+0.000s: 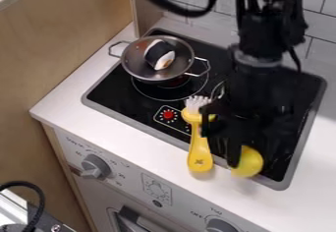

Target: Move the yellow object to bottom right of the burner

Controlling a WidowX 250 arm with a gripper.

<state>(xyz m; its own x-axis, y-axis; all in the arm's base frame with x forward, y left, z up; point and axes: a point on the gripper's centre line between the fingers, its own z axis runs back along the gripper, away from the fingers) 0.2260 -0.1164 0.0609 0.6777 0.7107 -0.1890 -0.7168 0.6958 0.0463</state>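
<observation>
Over the front right part of the black stove top hangs the gripper (220, 145). One finger overlaps the left edge of a yellow rounded object (249, 163), which is seen at the stove's front edge; whether they touch I cannot tell. Left of that object is a yellow brush (199, 150) with white bristles, its head on the burner (148, 109) surface and its handle extending over the front rim onto the white counter. The gripper's body is close beside the brush's neck. The arm hides much of the stove's right side.
At the back left of the stove stands a metal pot (136, 68) with two handles, holding a black and white item (159, 55). Control knobs (96, 166) line the front panel. A wooden panel (59, 49) rises on the left, and a tiled wall (322, 24) stands behind.
</observation>
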